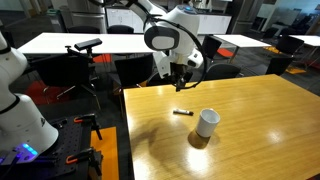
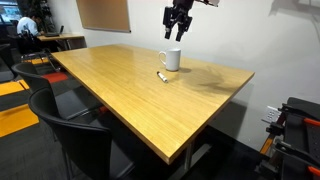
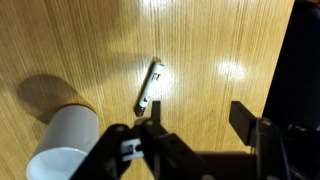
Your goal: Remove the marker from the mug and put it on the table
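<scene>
Wood, yellow-brown and glossy: surface [image 1: 270, 110] bearing both task items. Marker [image 3: 150, 88] flat on the grain, below the pincer [image 3: 195, 122] and just ahead of its fingertips in the wrist view. Mug [image 3: 65, 140] upright, off to one side of the pincer, near the marker but apart from it. Pincer raised clear of the surface, jaws spread, nothing held.

Judged status: placement complete, withdrawal in hand.

- Lift straight up before any sideways travel.
- Avoid sweeping toward the mug side.
- Avoid any descent toward the marker; slim body likely to roll at a nudge.
- Confirm marker at rest, clear of the mug, before ending.
</scene>
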